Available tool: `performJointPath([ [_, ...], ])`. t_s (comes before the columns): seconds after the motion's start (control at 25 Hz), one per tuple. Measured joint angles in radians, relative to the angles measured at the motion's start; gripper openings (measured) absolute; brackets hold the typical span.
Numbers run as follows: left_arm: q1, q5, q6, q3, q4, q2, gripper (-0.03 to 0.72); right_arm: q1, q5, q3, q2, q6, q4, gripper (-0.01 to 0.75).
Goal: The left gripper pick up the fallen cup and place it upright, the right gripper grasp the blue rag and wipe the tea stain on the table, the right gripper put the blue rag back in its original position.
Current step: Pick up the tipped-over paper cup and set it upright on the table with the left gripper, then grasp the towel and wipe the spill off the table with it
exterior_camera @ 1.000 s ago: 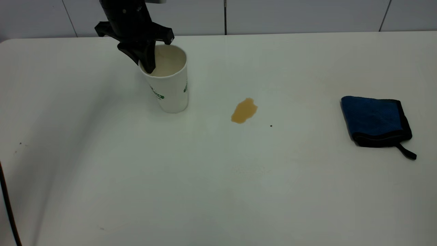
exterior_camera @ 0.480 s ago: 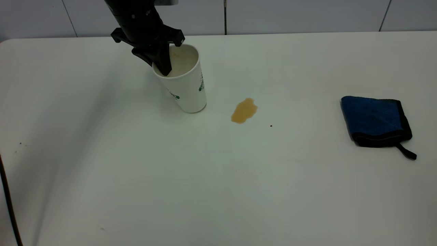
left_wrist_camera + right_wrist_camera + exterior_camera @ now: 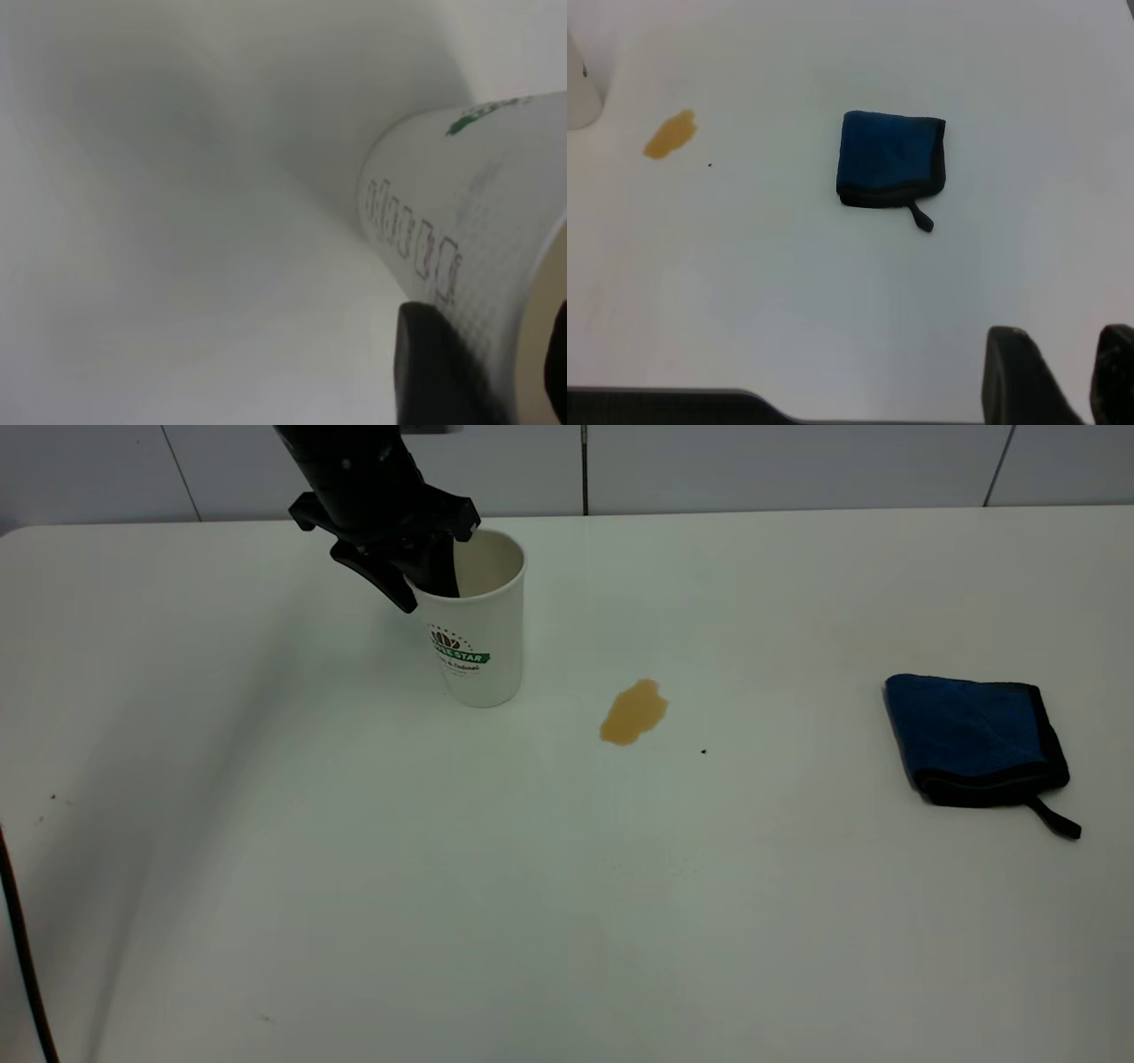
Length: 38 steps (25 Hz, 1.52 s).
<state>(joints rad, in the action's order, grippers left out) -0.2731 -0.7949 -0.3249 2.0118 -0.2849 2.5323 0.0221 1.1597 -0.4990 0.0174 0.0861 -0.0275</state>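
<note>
The white paper cup (image 3: 478,646) with a green logo stands upright on the table at the back left. My left gripper (image 3: 427,596) is open and straddles its rim, one finger outside the wall and one inside. The left wrist view shows the cup wall (image 3: 461,195) between the gripper's fingers (image 3: 492,354). The brown tea stain (image 3: 633,711) lies just right of the cup. The folded blue rag (image 3: 970,735) with black trim lies at the right. My right gripper (image 3: 1063,354) hangs high above the table near the rag (image 3: 888,155), slightly open and empty; it is outside the exterior view.
The white table (image 3: 567,912) runs to a grey panelled wall at the back. A small dark speck (image 3: 703,751) lies right of the stain. The right wrist view also shows the stain (image 3: 670,134) and the cup's base (image 3: 580,88).
The left gripper carried the tilted cup to the right, stood it upright and spread its fingers off the rim. Rag and stain have not moved.
</note>
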Motion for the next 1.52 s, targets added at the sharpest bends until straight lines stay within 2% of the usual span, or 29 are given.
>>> performJointPath([
  [0.36, 0.0, 0.04, 0.0, 0.005, -0.003, -0.074, 0.368, 0.0, 0.0, 0.0, 0.0, 0.0, 0.0, 0.239],
  [0.72, 0.0, -0.11, 0.053, 0.011, 0.003, -0.366, 0.368, 0.0, 0.0, 0.0, 0.0, 0.0, 0.0, 0.239],
  [1.04, -0.002, -0.373, 0.136, 0.011, 0.0, -0.688, 0.371, 0.0, 0.0, 0.0, 0.0, 0.0, 0.0, 0.239],
  [1.24, -0.037, -0.373, 0.152, 0.012, 0.015, -0.856, 0.371, 0.0, 0.0, 0.0, 0.0, 0.0, 0.0, 0.239],
  [1.36, -0.044, -0.373, 0.193, -0.032, 0.047, -0.943, 0.371, 0.0, 0.0, 0.0, 0.0, 0.0, 0.0, 0.239],
  [1.52, -0.044, -0.373, 0.216, -0.227, 0.069, -1.092, 0.371, 0.0, 0.0, 0.0, 0.0, 0.0, 0.0, 0.239],
])
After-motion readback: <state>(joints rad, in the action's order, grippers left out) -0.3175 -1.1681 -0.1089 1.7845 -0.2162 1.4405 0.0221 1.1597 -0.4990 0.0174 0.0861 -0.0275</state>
